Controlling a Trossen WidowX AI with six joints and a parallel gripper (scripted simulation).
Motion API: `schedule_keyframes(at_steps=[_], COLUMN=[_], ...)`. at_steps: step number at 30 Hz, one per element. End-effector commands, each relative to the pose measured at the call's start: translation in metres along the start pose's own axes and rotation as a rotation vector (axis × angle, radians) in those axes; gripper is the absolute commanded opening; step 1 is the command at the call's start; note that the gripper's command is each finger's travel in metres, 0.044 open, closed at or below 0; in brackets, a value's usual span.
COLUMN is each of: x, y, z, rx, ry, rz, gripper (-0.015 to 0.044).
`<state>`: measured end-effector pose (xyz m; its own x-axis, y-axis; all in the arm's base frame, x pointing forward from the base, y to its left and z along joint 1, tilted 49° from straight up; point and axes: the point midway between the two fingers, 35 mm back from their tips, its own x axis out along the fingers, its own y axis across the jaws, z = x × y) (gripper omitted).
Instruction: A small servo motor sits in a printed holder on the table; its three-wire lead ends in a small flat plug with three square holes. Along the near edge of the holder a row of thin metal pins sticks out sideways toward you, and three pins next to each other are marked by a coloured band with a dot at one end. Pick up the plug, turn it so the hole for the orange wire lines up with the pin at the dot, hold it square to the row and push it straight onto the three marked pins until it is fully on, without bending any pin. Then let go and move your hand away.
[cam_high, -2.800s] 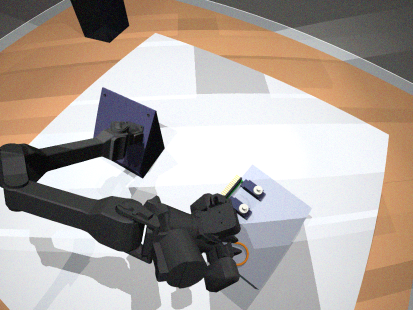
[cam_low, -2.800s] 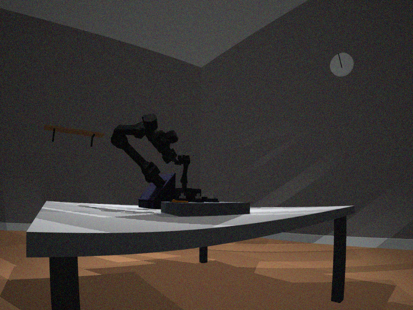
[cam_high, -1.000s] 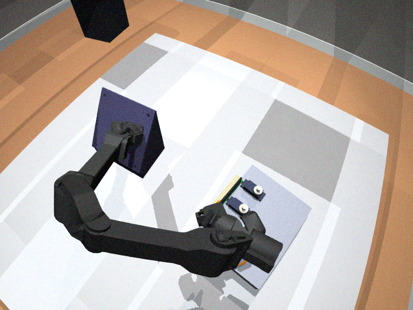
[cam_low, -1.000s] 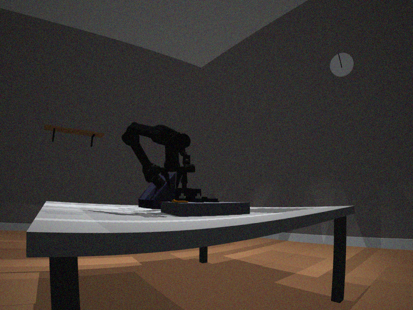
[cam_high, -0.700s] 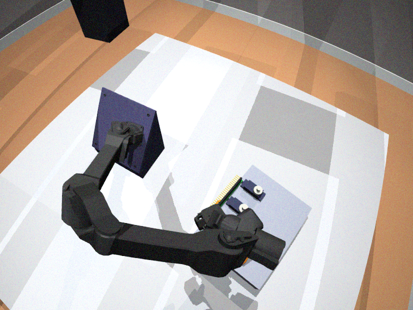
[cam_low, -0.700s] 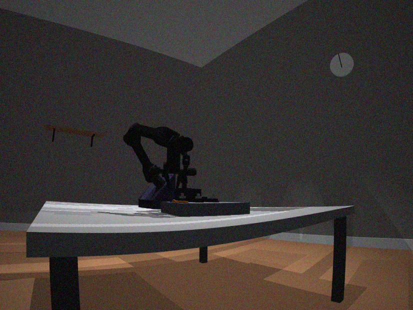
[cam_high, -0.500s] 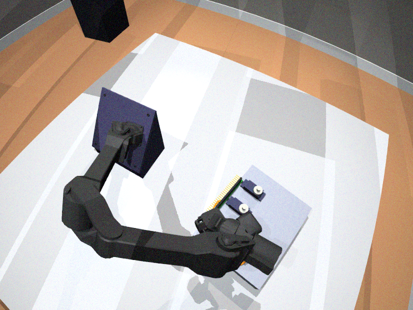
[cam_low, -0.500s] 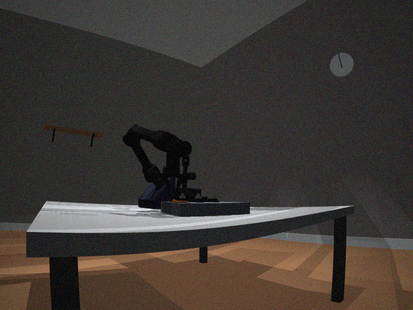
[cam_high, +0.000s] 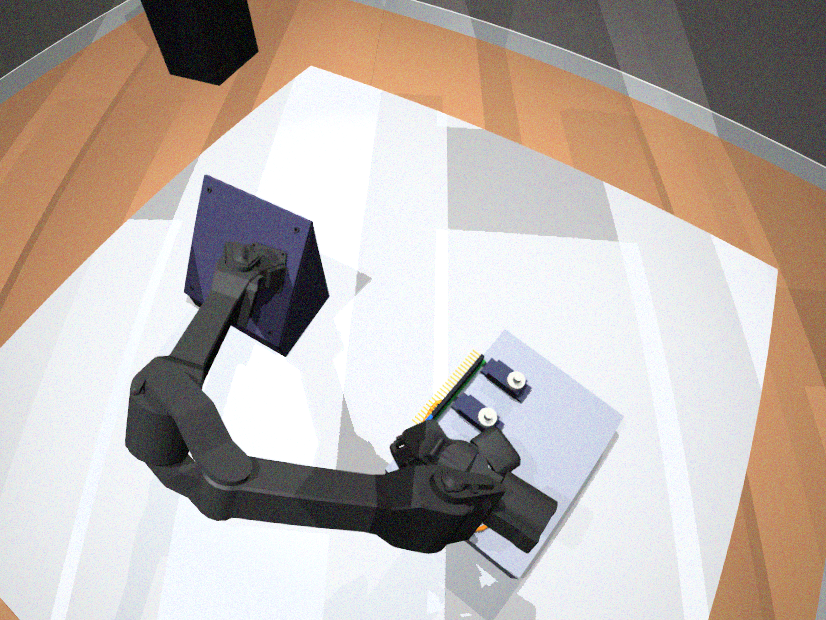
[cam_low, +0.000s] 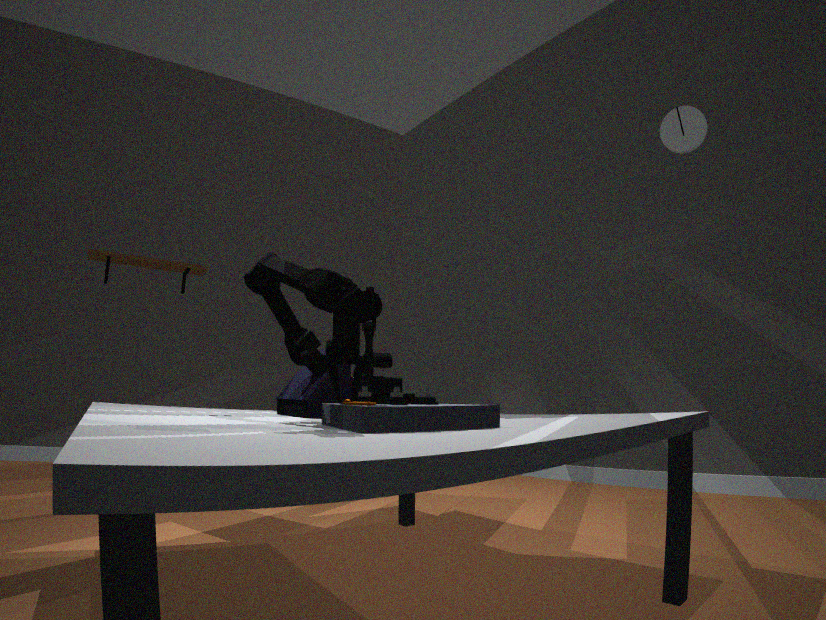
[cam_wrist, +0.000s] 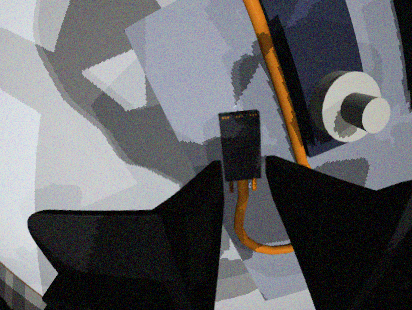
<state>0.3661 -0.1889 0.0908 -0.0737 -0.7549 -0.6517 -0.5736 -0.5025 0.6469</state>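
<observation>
The dark plug (cam_wrist: 240, 145) stands between the fingertips of my gripper (cam_wrist: 243, 166) in the wrist view, its wire end toward the hand. The fingers are open, with a thin gap at the plug's right side. The orange lead (cam_wrist: 272, 65) (cam_high: 481, 527) curves below the plug and runs up past the dark blue servo (cam_wrist: 320, 45). The holder (cam_high: 567, 427) (cam_low: 413, 418) (cam_wrist: 165, 55) lies under the hand. The row of gold pins (cam_high: 453, 381) sticks out from its edge, with orange and blue marking near the hand. The hand hides the plug in the top view.
Two more servos (cam_high: 508, 379) (cam_high: 479, 412) with white horns sit on the holder, beyond the hand. The white horn (cam_wrist: 370, 112) of the nearest servo stands up right of the fingers in the wrist view. The arm's dark blue wedge base (cam_high: 253, 220) stands at the upper left.
</observation>
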Motion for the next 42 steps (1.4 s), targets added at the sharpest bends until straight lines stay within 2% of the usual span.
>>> schedule_keyframes(at_steps=[1, 2, 8, 14, 23, 27, 42], x=[0.004, 0.004, 0.004, 0.001, -0.05, -0.055, -0.058], y=[0.0, 0.0, 0.0, 0.0, -0.001, -0.001, -0.009], z=[0.002, 0.002, 0.002, 0.002, 0.002, 0.003, 0.027], rx=[-0.008, -0.008, -0.008, -0.008, -0.008, 0.007, 0.428], ry=[-0.005, -0.005, -0.005, -0.006, -0.007, -0.007, -0.011], rz=[0.005, 0.005, 0.005, 0.005, 0.002, 0.002, -0.001], gripper=[0.0062, 0.0036, 0.0, 0.0, 0.0, 0.0, 0.0])
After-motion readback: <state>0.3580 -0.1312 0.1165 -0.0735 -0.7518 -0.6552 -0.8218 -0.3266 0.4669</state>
